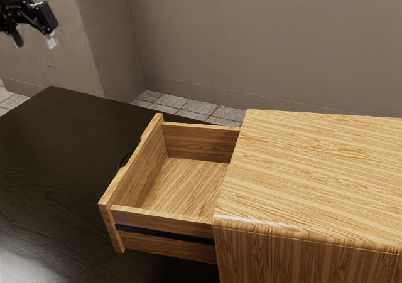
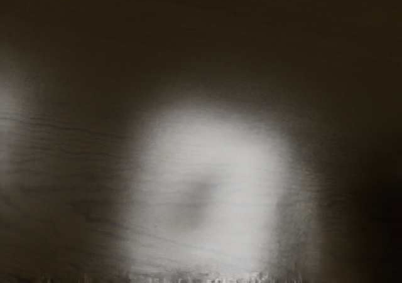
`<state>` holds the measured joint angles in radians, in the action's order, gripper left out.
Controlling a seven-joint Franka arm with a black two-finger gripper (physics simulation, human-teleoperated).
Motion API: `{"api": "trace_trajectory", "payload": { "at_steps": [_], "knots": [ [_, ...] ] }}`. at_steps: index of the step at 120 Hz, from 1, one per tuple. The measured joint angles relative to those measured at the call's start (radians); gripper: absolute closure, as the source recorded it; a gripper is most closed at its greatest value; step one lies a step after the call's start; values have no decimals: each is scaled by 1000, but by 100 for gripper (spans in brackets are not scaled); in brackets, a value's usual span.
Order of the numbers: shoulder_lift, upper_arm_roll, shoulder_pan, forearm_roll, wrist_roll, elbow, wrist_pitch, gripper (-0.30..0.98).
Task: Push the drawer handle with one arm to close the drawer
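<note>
Cabinet, exterior view: nearest the camera stood the striped wooden cabinet (image 1: 314, 170), filling the exterior view's lower right, its front turned to the exterior view's left.
Drawer, exterior view: the drawer (image 1: 191, 186) stood well out of the cabinet, over the table (image 1: 56, 151); it was plainly open, its inside in sight from the front panel (image 1: 135, 167) back to the cabinet's edge.
Drawer's look: light brown wood with darker streaks, and a black strip (image 1: 163, 233) running along the outer side nearer the camera.
Handle, exterior view: dark and curved, the handle (image 1: 124, 160) sat on the outer face of the front panel, partly hidden by it.
Gripper, exterior view: the black gripper (image 1: 34, 41) hung raised at the upper left, seen against the wall (image 1: 251, 38) past the table's far corner, well apart from the handle.
Jaws: they stood wide, with a clear gap between, one tip pale and the other dark.
Floor, exterior view: pale speckled tiles (image 1: 188, 104) lay beyond the table's far edge.
Table, wrist view: dark wood ran beneath the hand, with thin wavy grain lines closer than the exterior view gave them.
Glare, wrist view: a broad white patch (image 2: 207, 145) lay on that wood, a darker smudge inside it.
</note>
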<state>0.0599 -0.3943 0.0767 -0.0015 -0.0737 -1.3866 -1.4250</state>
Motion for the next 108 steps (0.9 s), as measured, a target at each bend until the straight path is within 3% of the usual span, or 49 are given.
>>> {"api": "trace_trajectory", "payload": {
  "at_steps": [9, 37, 45, 64, 83, 89, 108],
  "knots": [
    [0, -2, -16, -1, -15, 1, 15, 2],
    [0, -3, 88, 0, -51, 5, 37, 2],
    [27, 6, 86, 3, -59, 80, 50, 2],
    [99, 128, 117, 9, -70, 172, 82, 2],
    [76, 149, 129, 16, -72, 165, 84, 3],
    [113, 151, 132, 21, -80, 119, 91, 2],
    [469, 150, 214, 106, -120, -399, 0, 2]
  ]
}}
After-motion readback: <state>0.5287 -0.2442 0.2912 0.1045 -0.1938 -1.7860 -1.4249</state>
